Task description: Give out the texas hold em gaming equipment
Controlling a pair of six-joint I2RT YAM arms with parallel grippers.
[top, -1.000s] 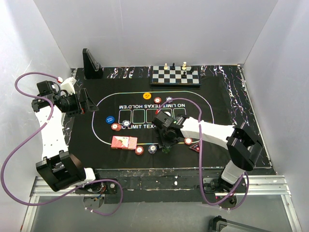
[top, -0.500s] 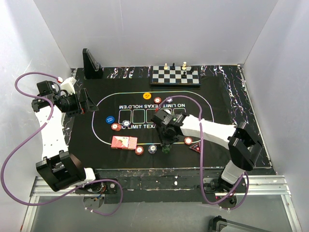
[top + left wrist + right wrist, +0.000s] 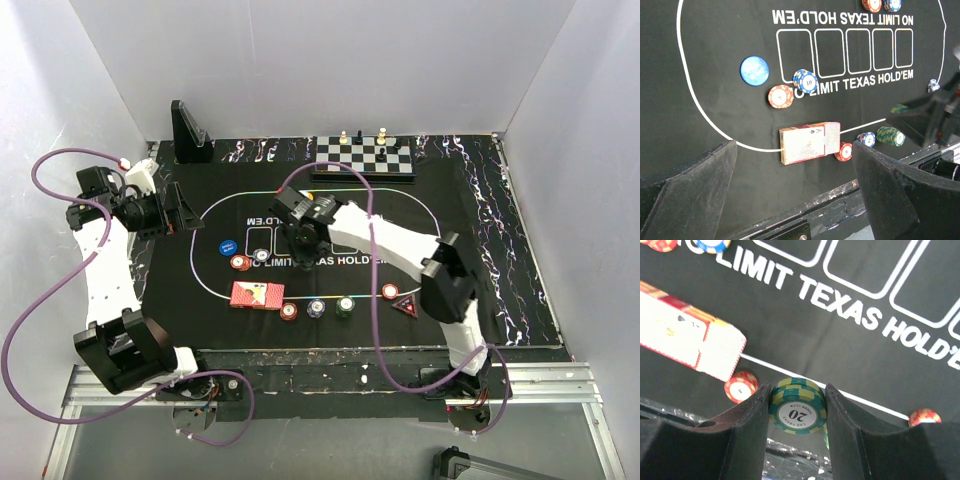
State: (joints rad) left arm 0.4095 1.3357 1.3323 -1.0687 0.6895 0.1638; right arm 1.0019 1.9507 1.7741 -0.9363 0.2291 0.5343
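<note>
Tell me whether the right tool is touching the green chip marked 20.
Touching. The right wrist view shows the green chip pinched in the right tool, with both fingers pressed against its edges and no gap.

**A:** Mat finish from yr end?

**B:** I see the mat (image 3: 715,110) as matt black cloth, felt-like, w/ flat white print. The card pack (image 3: 809,143) looks like coated paper, slight sheen.

**A:** Chips?

**B:** To me the green chip (image 3: 798,406) is smooth moulded plastic or clay, can't tell which, w/ a paper-looking centre label. The blue chip (image 3: 754,70) is glossier.

**A:** Grippers?

**B:** The right gripper (image 3: 798,392) fingers (image 3: 750,425) are matt black, fine-grained; the left gripper (image 3: 794,146) fingers (image 3: 695,190) look rougher, almost fuzzy. The table edge (image 3: 840,197): black paint, scuffed.
</note>
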